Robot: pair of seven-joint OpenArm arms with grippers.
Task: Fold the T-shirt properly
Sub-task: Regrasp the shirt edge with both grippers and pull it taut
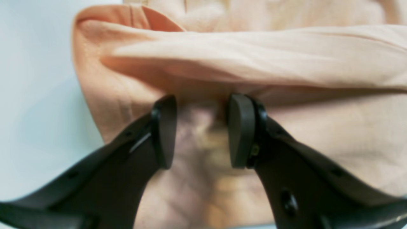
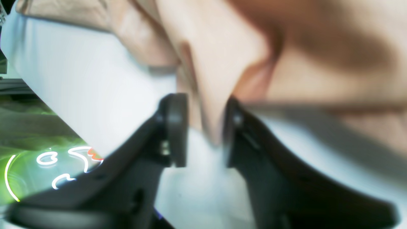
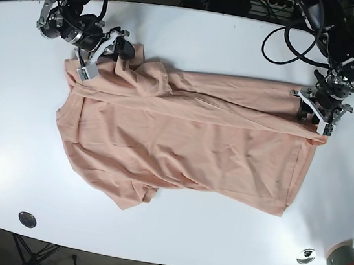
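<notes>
Since the peach T-shirt [image 3: 182, 140] is thin, soft cloth, I'd judge it light and floppy, apt to sag and wrinkle between two holds, so its far corners look like the sensible places to pinch. It lies spread across the middle of the white table [image 3: 9, 117], long side running left to right, with the far strip already rolled over toward the near side. At the far corner on the base view's right, the left gripper [image 3: 319, 111] sits on the folded edge; its wrist view shows the black fingers [image 1: 165, 132] parted around a ridge of fabric, not pressed together on it. At the opposite far corner the right gripper [image 3: 107, 46] meets the bunched cloth, and its own view, though blurred, shows a flap hanging between jaws that stand apart.
</notes>
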